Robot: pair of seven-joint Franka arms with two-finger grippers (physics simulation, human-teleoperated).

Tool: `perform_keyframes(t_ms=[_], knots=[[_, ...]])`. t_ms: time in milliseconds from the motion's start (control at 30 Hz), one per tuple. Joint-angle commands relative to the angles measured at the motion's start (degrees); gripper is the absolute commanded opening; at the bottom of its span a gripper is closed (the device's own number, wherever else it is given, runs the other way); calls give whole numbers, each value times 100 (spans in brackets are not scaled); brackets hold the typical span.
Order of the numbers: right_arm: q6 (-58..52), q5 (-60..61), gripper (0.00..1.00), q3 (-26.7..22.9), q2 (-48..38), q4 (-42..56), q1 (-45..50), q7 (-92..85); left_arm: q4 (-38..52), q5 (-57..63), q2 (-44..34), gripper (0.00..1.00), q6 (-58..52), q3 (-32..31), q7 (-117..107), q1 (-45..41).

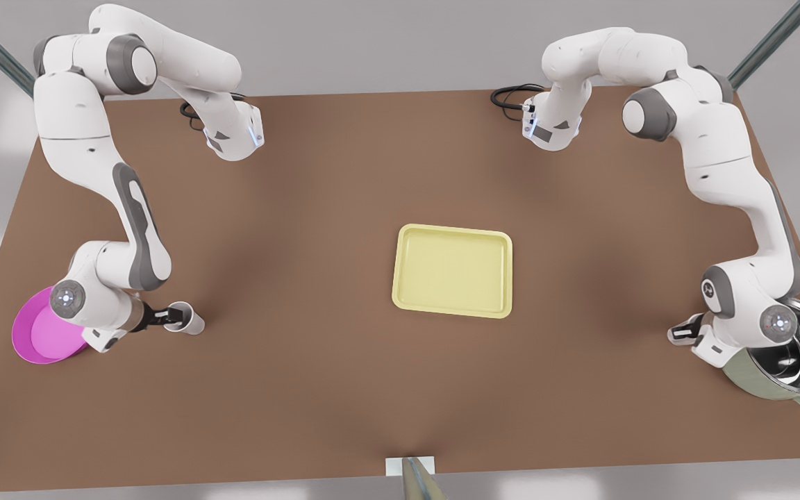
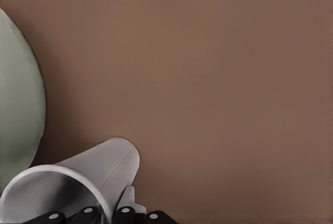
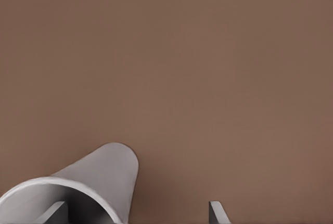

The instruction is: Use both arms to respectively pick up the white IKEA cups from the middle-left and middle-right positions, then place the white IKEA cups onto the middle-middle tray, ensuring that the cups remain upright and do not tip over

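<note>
- The left gripper [image 2: 104,214] sits low at the front view's right, just beside the sage-green pot [image 1: 747,371]. Its black fingers look pinched on the rim wall of the near cup [image 2: 99,166], one inside the mouth and one outside
- A grip on a thin rim wall is shallow. A fast lift or swing could let this cup pivot between the pads, so it would reach the tray [image 1: 453,233] tilted and topple on release
- The pot is close to this wrist, so a careless retreat could knock the arm or the cup against it
- The right gripper [image 3: 135,212] is at the front view's left, next to the magenta bowl [image 1: 39,333]. Its fingers are spread wide, one apparently inside the far cup [image 3: 99,174] and the other well outside it, so nothing is clamped
- If the fingers close off-centre, one of them could push this cup across the table [image 1: 303,389] or tip it before the other touches
- Both cups are well apart from the tray, which lies bare in the middle. If both arms arrive there together, the grippers or cups could collide
- Releasing above the low rim, or with a base resting on it, would leave a cup leaning and likely to fall
</note>
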Motion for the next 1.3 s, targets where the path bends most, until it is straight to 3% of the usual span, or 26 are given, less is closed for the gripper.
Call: perform_keyframes(t_ms=[0,167,200,300,367,467,500,533,700,767,967,1167,1200,1267], knots=[[120,16,100,1,51,1,-2,-107,-22,184,-121,26,22,-1,-39,-49],[234,16,97,1,209,1,-46,-133,13,246,-305,21,-549,-19,-830,-673],[234,16,90,1,209,1,-37,-133,30,272,-314,21,-671,-36,-1005,-769],[199,-2,39,18,165,71,129,-116,57,228,-525,21,-1006,-168,-1813,-1358],[138,-46,21,9,68,98,455,-54,48,237,-701,21,-1015,-1108,-3026,-1455],[146,-72,21,9,59,124,473,-80,4,386,-754,21,-664,-2066,-4583,-1781],[137,-72,21,27,51,212,482,-89,-478,378,-991,21,-67,-2084,-4592,-1842],[129,-63,21,80,-37,308,605,-98,-1638,360,-1535,21,1084,-2084,-4592,-1780],[172,-37,21,282,7,897,1720,-133,-3634,255,-2608,21,2017,-2321,-4610,-1675],[190,7,21,325,7,915,2222,-124,-3836,149,-2608,21,2412,-2453,-4618,-1675],[199,148,21,1565,130,932,2275,-142,-4267,202,-2468,21,2922,-2471,-4706,-2053],[524,262,21,1670,595,1337,3162,-54,-4434,210,-2388,21,2659,-2471,-4724,-2141],[542,262,21,1670,762,1451,3259,-54,-4434,210,-2371,26,2659,-2462,-4741,-2158],[638,262,21,1670,903,1521,3496,-63,-4425,219,-2345,52,2659,-2462,-4750,-2176]])
